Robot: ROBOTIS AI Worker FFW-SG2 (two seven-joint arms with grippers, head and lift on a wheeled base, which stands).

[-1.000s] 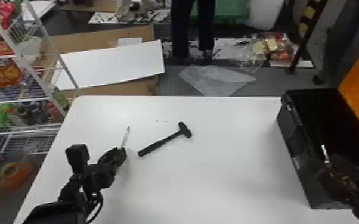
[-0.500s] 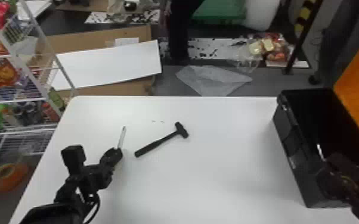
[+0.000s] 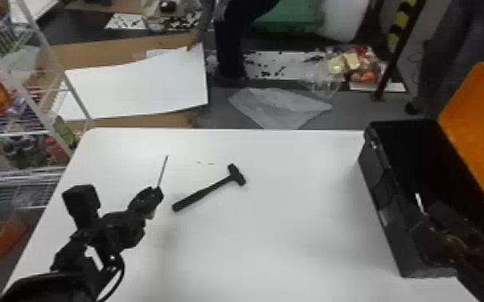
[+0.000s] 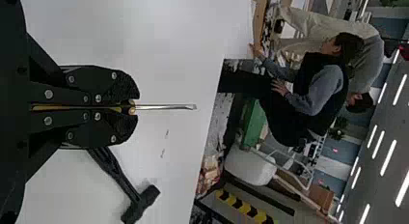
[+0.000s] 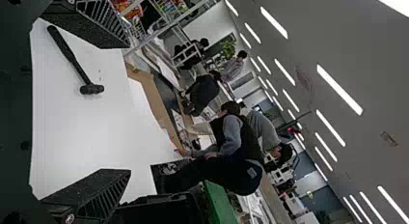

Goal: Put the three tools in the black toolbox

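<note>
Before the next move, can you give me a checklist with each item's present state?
1. Toolbox open: ok, the orange lid is swung back.
2. Screwdriver gripped: ok, the left gripper's fingers are closed on it.
3. Hammer boxed: not ok, it lies on the table.
4. Right gripper free for a grasp: ok, fingers apart with nothing between them.
5. Toolbox opening unobstructed: not ok, the right arm's end is over its near part.
6. Third tool inside: cannot tell, the interior is too dark.
</note>
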